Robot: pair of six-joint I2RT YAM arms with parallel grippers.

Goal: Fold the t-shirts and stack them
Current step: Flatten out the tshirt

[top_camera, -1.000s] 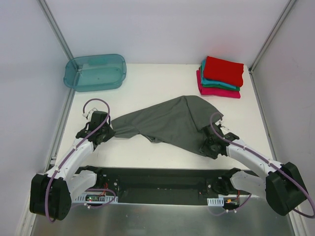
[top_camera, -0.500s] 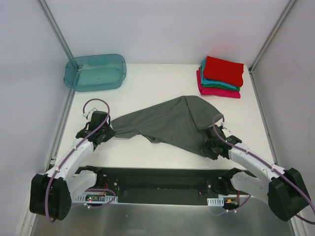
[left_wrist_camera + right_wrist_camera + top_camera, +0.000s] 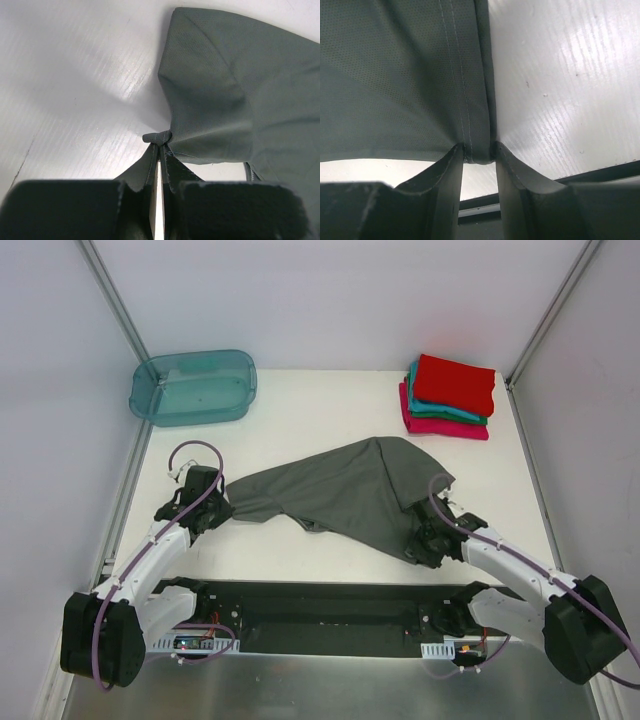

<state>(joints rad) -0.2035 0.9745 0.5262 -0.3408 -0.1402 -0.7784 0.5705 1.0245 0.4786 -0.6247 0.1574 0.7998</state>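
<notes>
The dark grey t-shirt is stretched across the table between both arms, bunched and draped. My left gripper is shut on its left edge; in the left wrist view the gripper pinches a small fold of the grey cloth. My right gripper is closing on the shirt's right lower edge; in the right wrist view the gripper is closing around a stitched hem of the cloth. A stack of folded t-shirts, red over teal over magenta-pink, sits at the back right.
A translucent teal plastic tub stands at the back left. A black base panel runs along the near edge between the arm bases. White walls with metal rails close in the left and right sides.
My right gripper has shifted slightly toward the near edge with the shirt's hem, pulling the right side of the cloth a little. The left arm has not moved.
</notes>
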